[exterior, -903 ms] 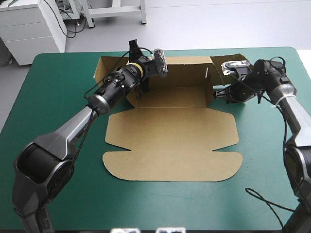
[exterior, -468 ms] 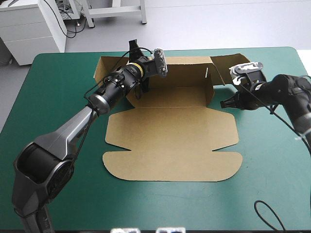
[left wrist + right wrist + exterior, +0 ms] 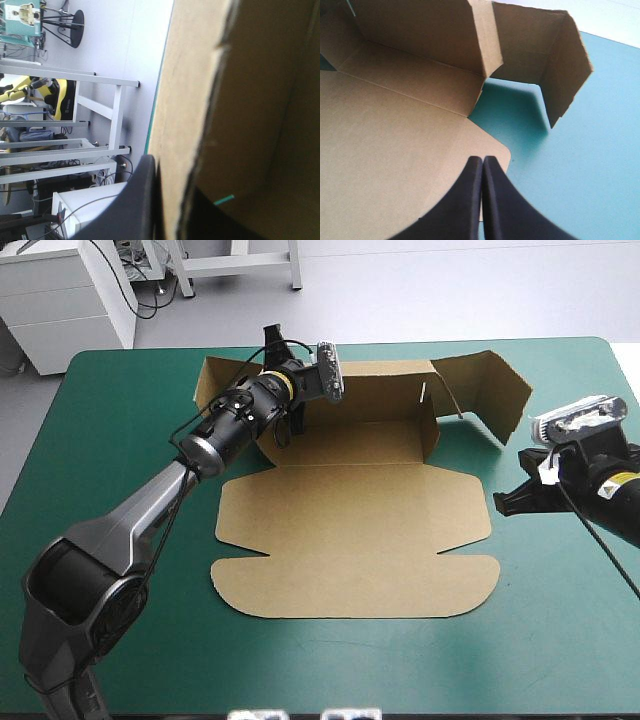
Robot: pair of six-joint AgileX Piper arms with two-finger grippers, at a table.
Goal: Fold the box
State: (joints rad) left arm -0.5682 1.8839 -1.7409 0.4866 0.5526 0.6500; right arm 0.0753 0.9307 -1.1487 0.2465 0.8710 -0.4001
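The brown box (image 3: 350,520) lies in the middle of the table, its lid panels flat toward the near edge and its back wall raised. At the left rear corner my left gripper (image 3: 288,412) is shut on the upright back wall. In the left wrist view that board (image 3: 240,100) fills the space between the left gripper's (image 3: 170,177) black fingers. My right gripper (image 3: 503,504) is shut and empty, off the box's right side above the cover. In the right wrist view the right gripper (image 3: 482,160) points at the box (image 3: 395,150) by the flat panel's rounded corner.
The box's right end flap (image 3: 490,390) stands angled out toward the far right corner, also seen as the flap (image 3: 565,65) ahead of the right gripper. Bare teal-green cover (image 3: 350,660) runs along the near edge and on the right (image 3: 570,175).
My right gripper has drawn back from the box's right wall toward the table's right edge and the near side. The right end flap has swung outward. The left arm has not moved.
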